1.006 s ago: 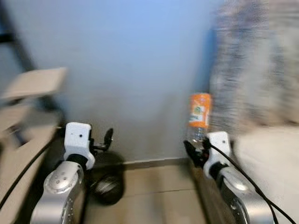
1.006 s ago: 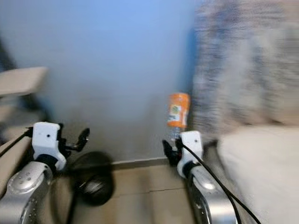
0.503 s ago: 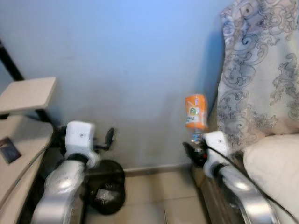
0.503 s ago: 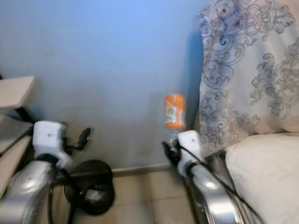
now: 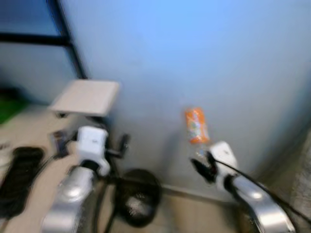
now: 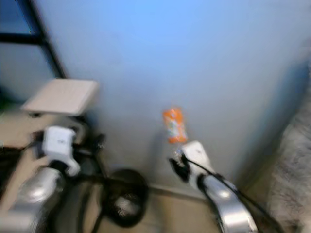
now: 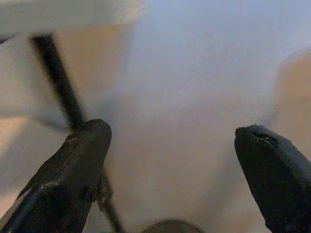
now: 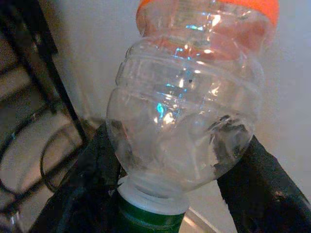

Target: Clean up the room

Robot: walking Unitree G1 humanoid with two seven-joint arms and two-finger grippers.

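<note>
An empty clear plastic bottle with an orange label (image 5: pixel 196 127) stands cap-down in my right gripper (image 5: pixel 201 162), which is shut on its neck end. In the right wrist view the bottle (image 8: pixel 187 111) has a green-and-white cap at its base, between the two black fingers (image 8: pixel 262 182). My left gripper (image 5: pixel 124 145) is held up at the left, open and holding nothing; its two fingers (image 7: pixel 73 165) stand wide apart in the left wrist view. A round black wire bin (image 5: pixel 138 196) sits on the floor against the blue wall, below and between the arms.
A beige shelf board (image 5: pixel 87 96) on a black frame (image 5: pixel 68 39) juts out at the left. A pale desk surface (image 5: pixel 22 145) carries a black flat object (image 5: pixel 17 172). A blue wall (image 5: pixel 194 58) is close ahead. Patterned fabric (image 6: pixel 296 160) edges in at the right.
The whole picture has shifted right and blurred, so the camera has turned left. The patterned fabric and pillow have slid off to the right. The bottle stays held in the right gripper.
</note>
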